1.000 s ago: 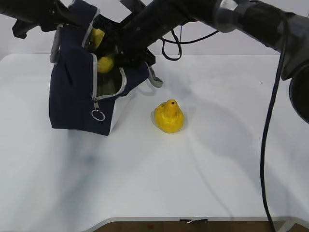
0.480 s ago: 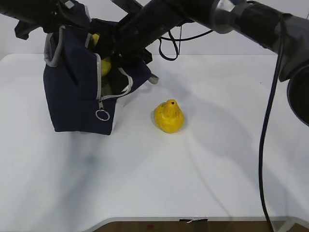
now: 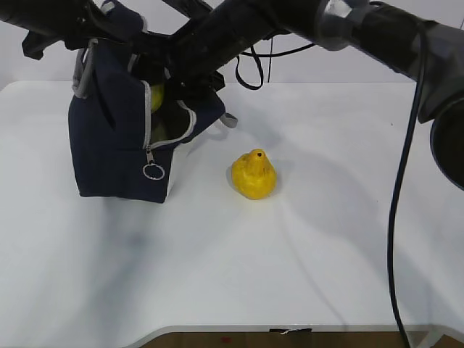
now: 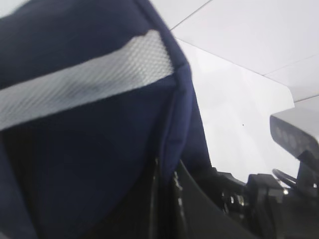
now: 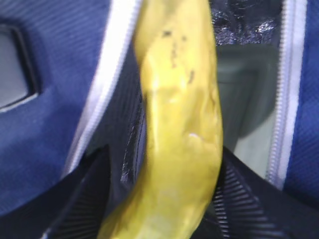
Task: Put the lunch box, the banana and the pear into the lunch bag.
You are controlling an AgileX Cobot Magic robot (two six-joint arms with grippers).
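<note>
The banana [image 5: 177, 129] is right at the mouth of the lunch bag [image 3: 109, 145], hanging lengthwise between the two zipper edges, with the silver lining and a pale green shape below it that looks like the lunch box [image 5: 249, 104] lid, already inside. So by my reading one item is in, the second is going in, and the third waits.

The right gripper [image 5: 164, 199] sits with its dark ribbed fingers [image 5: 244, 199] on either side of the banana's near end. Jaws are partly apart, and whether they grip the fruit or have let go of it, I cannot tell from here. In the exterior view a yellow patch shows through the bag's opening under the right arm.

The left gripper [image 4: 167, 189] is pinched shut on the bag's navy fabric edge at the top, holding the mouth up and open; a grey handle strap runs across just above it.

The pear [image 3: 254, 175] sits upright on the white table [image 3: 290, 275], just beside the bag's right side, untouched and clear to reach.

In the way: the opening is narrow, the right arm fills it, and the zipper's ring pull [image 3: 153, 172] dangles at the front. A black cable [image 3: 406, 167] hangs down on the right, well apart from the pear.
</note>
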